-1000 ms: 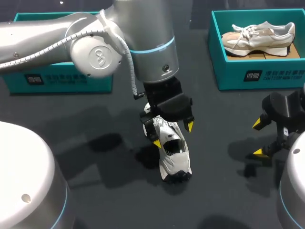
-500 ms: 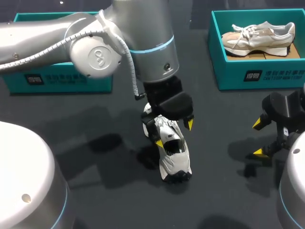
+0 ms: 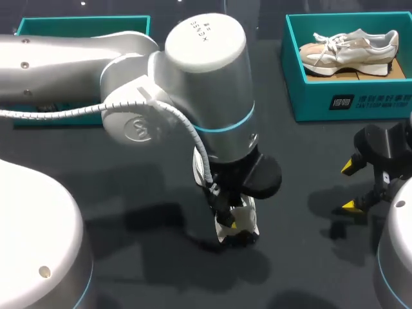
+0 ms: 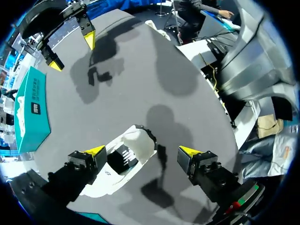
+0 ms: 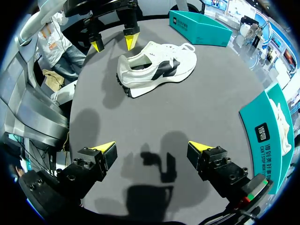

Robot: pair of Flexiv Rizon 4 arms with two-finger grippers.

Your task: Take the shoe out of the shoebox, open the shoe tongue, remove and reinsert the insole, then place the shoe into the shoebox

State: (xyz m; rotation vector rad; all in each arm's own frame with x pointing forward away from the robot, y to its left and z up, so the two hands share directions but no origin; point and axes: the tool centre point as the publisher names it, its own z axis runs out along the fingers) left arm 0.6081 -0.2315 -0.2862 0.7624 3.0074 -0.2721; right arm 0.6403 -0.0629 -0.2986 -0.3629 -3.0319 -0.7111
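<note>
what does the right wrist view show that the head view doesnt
Only the right wrist view: the white and black sneaker in full, standing on its sole, with the left gripper open at its heel. Only the head view: the silver left arm covering most of that sneaker, and the whole beige sneaker inside the teal cardboard shoebox. Both: the dark table and the open right gripper.
</note>
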